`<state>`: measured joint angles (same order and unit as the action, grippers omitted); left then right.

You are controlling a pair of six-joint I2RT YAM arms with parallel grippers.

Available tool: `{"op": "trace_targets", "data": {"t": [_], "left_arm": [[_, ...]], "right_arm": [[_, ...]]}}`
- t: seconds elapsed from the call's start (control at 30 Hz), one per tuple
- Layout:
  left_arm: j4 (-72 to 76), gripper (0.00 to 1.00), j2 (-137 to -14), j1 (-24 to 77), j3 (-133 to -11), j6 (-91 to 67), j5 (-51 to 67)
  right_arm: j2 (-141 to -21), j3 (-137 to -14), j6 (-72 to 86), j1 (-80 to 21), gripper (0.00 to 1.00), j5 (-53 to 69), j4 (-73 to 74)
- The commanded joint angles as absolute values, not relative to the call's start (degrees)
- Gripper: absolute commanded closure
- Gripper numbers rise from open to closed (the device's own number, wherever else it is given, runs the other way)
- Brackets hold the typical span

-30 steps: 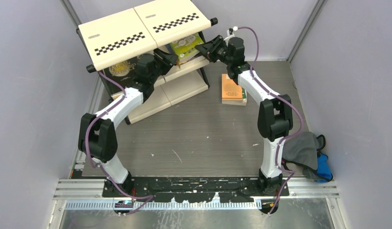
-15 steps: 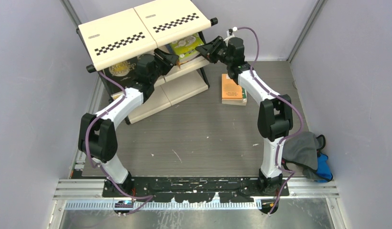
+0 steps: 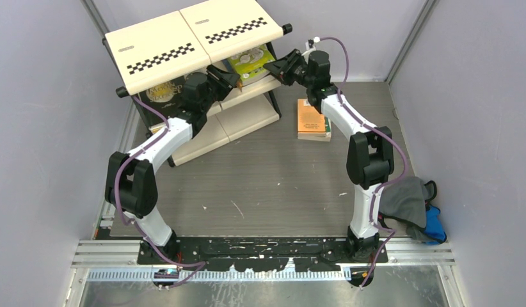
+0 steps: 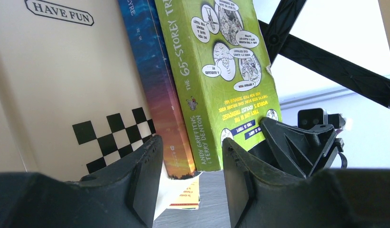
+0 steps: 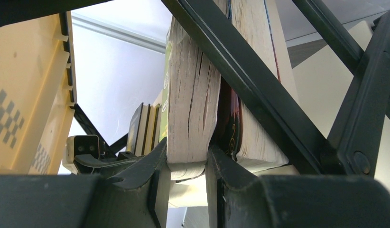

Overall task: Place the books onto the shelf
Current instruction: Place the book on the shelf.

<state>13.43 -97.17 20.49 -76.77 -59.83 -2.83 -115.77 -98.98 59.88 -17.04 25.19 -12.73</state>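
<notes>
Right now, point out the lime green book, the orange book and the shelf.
lime green book (image 4: 228, 73), left wrist view, back cover.
orange book (image 3: 310, 123), top view, front cover.
shelf (image 3: 164, 35), top view, top panel.

1. The top external view sits high over the 6 o'clock edge of the tabletop (image 3: 267, 182) and looks down toward 12 o'clock. From far back it takes in the whole surface, with the shelf (image 3: 196, 38) at 11 o'clock.
2. The left wrist view sits just behind the left tool (image 4: 190, 178). It faces about 1 o'clock and tilts upward, very close to the blue book (image 4: 153, 80) and the lime green book (image 4: 221, 80).
3. The right wrist view sits just behind the right tool (image 5: 188, 173). It faces about 9 o'clock and looks up through the shelf's frame, closer still.
4. Both wrist views share the lime green book from opposite sides. Each also shows the other's lens: the right wrist camera (image 4: 311, 118) and the left wrist camera (image 5: 81, 147).
</notes>
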Motion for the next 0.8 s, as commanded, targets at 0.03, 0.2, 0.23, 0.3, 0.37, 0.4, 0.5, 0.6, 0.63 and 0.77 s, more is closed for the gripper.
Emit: {"op": "trace_targets", "data": {"t": [0.03, 0.2, 0.23, 0.3, 0.37, 0.4, 0.5, 0.6, 0.63, 0.77], "left_arm": [[16.1, 0.51, -96.7, 20.5, -78.1, -60.0, -2.7], [16.0, 0.51, -96.7, 20.6, -78.2, -60.0, -2.8], [16.0, 0.51, -96.6, 20.6, -78.2, -60.0, -2.7], [15.9, 0.51, -96.6, 20.6, -78.2, -59.9, -2.7], [15.9, 0.51, -96.5, 20.7, -78.3, -60.0, -2.7], [15.9, 0.51, -96.5, 20.8, -78.2, -60.0, -2.8], [15.8, 0.51, -96.6, 21.0, -78.3, -59.9, -2.9], [15.7, 0.50, -96.5, 21.2, -78.3, -59.9, -3.1], [15.7, 0.51, -96.5, 21.2, -78.3, -59.9, -3.1], [15.5, 0.50, -96.5, 21.4, -78.5, -59.9, -3.3]], "right_arm": [[-111.6, -100.1, 60.3, -16.5, 0.99, 28.1, -17.8], [-111.0, -100.0, 58.9, -16.6, 0.66, 27.9, -16.8], [-110.8, -99.9, 58.4, -16.6, 0.57, 27.7, -16.2], [-110.4, -99.9, 57.4, -16.6, 0.44, 27.4, -15.0], [-110.1, -99.9, 56.8, -16.6, 0.38, 27.2, -14.3], [-110.0, -99.9, 56.4, -16.6, 0.35, 27.0, -13.7], [-109.4, -99.7, 55.1, -16.6, 0.34, 26.3, -12.2], [-108.5, -99.2, 53.5, -16.6, 0.33, 25.3, -10.7], [-108.1, -99.0, 53.0, -16.6, 0.33, 24.8, -10.1], [-106.5, -98.3, 50.3, -16.5, 0.33, 22.2, -7.7]]}}
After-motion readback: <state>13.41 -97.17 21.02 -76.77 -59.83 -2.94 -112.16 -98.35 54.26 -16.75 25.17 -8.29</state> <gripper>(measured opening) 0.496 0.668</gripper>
